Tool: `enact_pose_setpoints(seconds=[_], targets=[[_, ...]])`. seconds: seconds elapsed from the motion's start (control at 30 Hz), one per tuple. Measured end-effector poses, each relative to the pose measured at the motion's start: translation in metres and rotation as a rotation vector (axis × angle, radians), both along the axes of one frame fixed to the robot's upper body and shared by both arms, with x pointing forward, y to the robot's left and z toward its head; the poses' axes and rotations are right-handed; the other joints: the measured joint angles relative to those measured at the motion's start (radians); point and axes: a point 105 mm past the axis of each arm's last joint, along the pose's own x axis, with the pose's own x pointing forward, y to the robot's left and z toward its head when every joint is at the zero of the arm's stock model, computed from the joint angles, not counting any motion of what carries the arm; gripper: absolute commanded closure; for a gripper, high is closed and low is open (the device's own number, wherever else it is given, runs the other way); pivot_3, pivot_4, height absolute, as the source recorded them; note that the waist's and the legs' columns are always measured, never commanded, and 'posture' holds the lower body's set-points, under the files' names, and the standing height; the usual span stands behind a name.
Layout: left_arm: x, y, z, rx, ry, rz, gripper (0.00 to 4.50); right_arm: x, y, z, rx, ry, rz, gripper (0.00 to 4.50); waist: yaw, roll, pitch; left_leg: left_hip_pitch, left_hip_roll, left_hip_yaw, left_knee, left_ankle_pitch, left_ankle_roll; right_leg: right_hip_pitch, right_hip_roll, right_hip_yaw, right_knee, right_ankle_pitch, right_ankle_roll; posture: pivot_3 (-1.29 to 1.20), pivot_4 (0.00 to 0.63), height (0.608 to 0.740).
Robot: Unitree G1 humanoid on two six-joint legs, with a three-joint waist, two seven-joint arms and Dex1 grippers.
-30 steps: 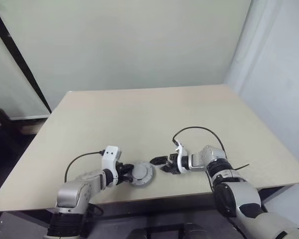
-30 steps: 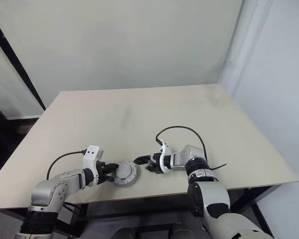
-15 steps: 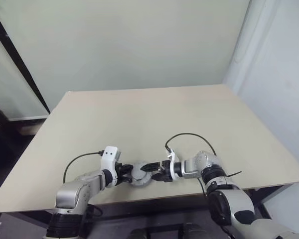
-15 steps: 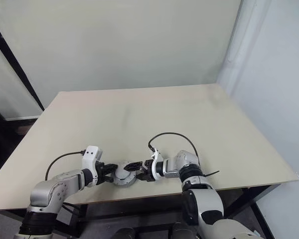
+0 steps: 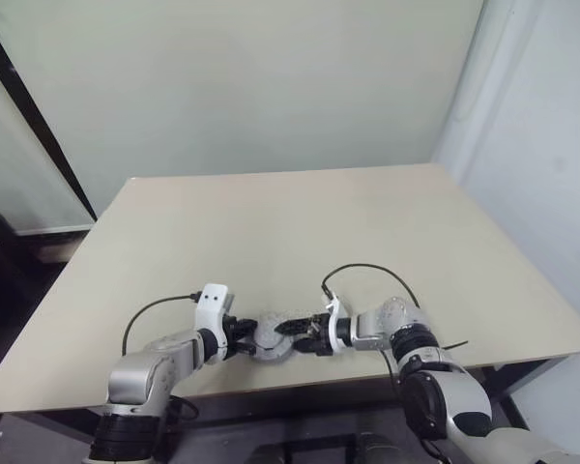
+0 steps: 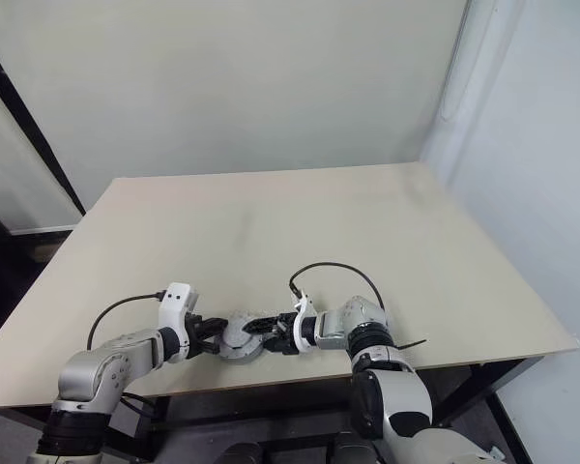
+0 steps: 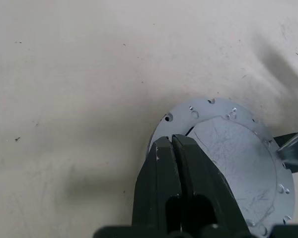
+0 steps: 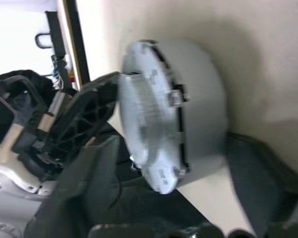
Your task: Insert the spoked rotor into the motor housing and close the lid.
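A round pale grey disc (image 5: 274, 337) with a holed flange rests near the table's front edge; its plain top plate (image 7: 233, 158) looks like the lid lying on the motor housing. The spoked rotor is hidden. My left gripper (image 5: 244, 336) is shut on the disc's left rim, its fingertips (image 7: 164, 148) pressed together over the flange. From the right, my right gripper (image 5: 292, 332) reaches in open, one finger on each side of the disc's right edge (image 8: 149, 114). I cannot tell whether those fingers touch it.
The beige table (image 5: 271, 222) stretches back to a pale wall. Its front edge runs just below both grippers, and its right edge lies beyond my right arm. A black cable (image 5: 367, 271) loops up from the right wrist.
My right gripper has moved left from open table up to the disc, and its fingers have narrowed around the disc's right edge. The left gripper and disc have stayed put.
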Motion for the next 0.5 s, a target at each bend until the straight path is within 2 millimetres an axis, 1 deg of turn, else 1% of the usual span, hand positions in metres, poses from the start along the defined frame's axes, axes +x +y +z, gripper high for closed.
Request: enact_pose_setpoints(seconds=[0.03, 0.1, 0.13, 0.17, 0.5], targets=[[0.0002, 0.001, -0.0001, 0.005, -0.001, 0.003, 4.5, -0.0001, -0.0001, 0.0005, 0.008, 0.005, -0.003, 2.21, 0.0, 0.0, 0.0, 0.0, 0.0, 0.0, 0.0, 0.0, 0.0, 0.0, 0.0, 0.0, 0.0, 0.0, 0.0, 0.0, 0.0, 0.74], [0.0008, 0.0057, 0.0, 0.023, 0.0, 0.012, 4.5, 0.0022, 0.0005, 0.0044, 0.028, 0.0, -0.013, 2.6, -0.009, 0.0, 0.0, 0.001, 0.0, 0.0, 0.0, 0.0, 0.0, 0.001, 0.0, 0.0, 0.0, 0.0, 0.0, 0.0, 0.0, 0.74], [0.0011, 0.0054, 0.0, 0.025, -0.002, 0.013, 4.5, 0.0015, 0.0001, 0.0029, 0.021, 0.005, -0.013, 2.94, -0.013, 0.0, 0.0, 0.001, 0.0, 0.0, 0.0, 0.0, 0.0, 0.0, 0.0, 0.0, 0.0, 0.0, 0.0, 0.0, 0.0, 0.74], [0.0009, 0.0075, -0.0011, 0.031, 0.002, 0.019, 4.5, 0.0017, 0.0016, 0.0059, 0.048, 0.009, -0.017, 3.07, -0.015, 0.0, 0.0, 0.001, 0.0, 0.0, 0.0, 0.0, 0.0, 0.001, 0.0, 0.0, 0.0, 0.0, 0.0, 0.0, 0.0, 0.74], [0.0012, 0.0082, -0.0013, 0.032, 0.002, 0.023, 4.5, 0.0021, 0.0021, 0.0072, 0.054, 0.006, -0.017, 3.1, -0.018, 0.0, 0.0, 0.001, 0.0, 0.0, 0.001, 0.0, 0.0, 0.001, 0.0, 0.0, 0.0, 0.0, 0.0, 0.0, 0.0, 0.74]])
